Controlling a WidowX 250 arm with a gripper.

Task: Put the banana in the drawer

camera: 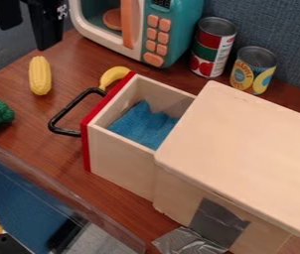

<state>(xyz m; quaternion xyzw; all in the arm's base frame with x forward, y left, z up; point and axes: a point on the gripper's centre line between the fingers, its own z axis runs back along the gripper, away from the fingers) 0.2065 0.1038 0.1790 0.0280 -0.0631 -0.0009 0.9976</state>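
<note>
Yellow corn [39, 75] lies near the fingers [46, 30], which hang wide and empty; farther from them, the banana [113, 75] rests close beside the open drawer [122, 158]. I'd worry a low reach might snag its black handle [65, 111] and shove it closed.

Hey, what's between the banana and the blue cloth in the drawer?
In the camera view, the drawer's red front stands between the banana and the cloth.

The drawer [121, 159] stands open above; its handle [65, 113] and red front [108, 101] flank the banana [113, 75].
</note>
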